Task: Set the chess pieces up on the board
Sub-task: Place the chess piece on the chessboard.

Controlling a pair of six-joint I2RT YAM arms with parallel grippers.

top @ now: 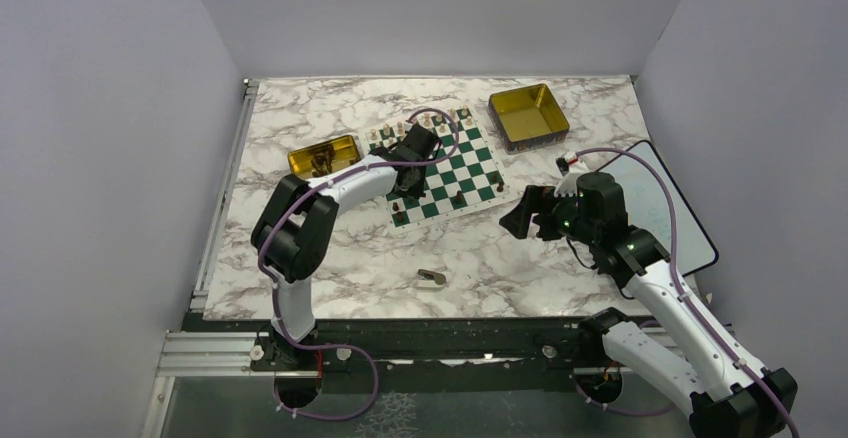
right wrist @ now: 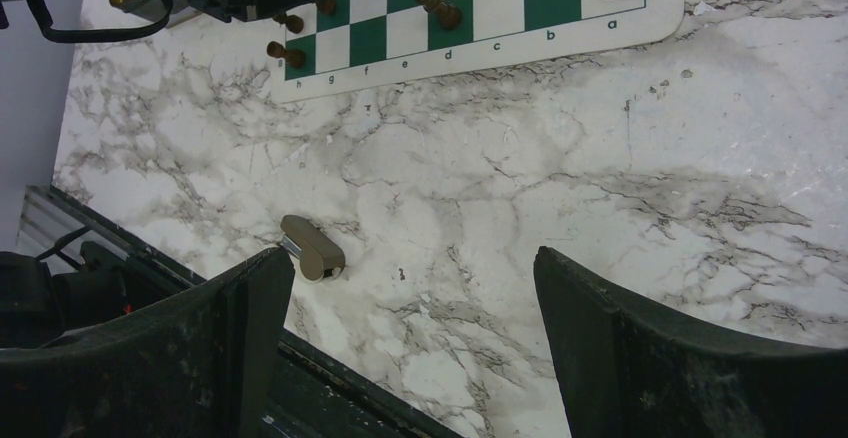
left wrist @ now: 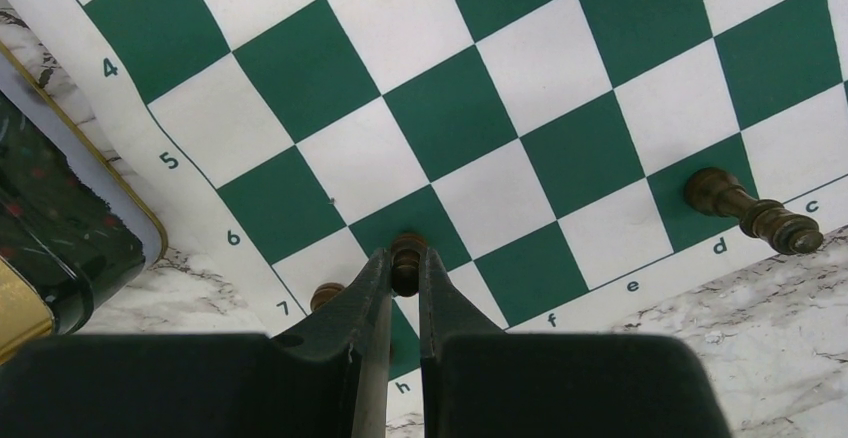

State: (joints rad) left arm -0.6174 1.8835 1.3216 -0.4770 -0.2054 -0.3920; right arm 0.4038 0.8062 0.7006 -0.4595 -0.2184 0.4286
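The green and white board [top: 470,163] lies at the middle of the marble table. My left gripper [left wrist: 406,270] is shut on a small dark pawn [left wrist: 406,248] over a green square near the board's h corner. A second dark pawn [left wrist: 325,294] stands just left of the left finger. A taller dark piece [left wrist: 750,214] stands on the d file. In the top view the left gripper [top: 400,170] reaches over the board's near-left part. My right gripper [right wrist: 410,258] is open and empty above bare marble, right of the board [right wrist: 480,8], and shows in the top view as well [top: 522,213].
A gold tin [top: 325,156] sits left of the board and a second one [top: 528,113] at the back right. A small tan object [right wrist: 312,248] lies on the marble near the front edge. A pale flat panel [top: 680,218] lies at the right. Pale pieces line the board's far edge.
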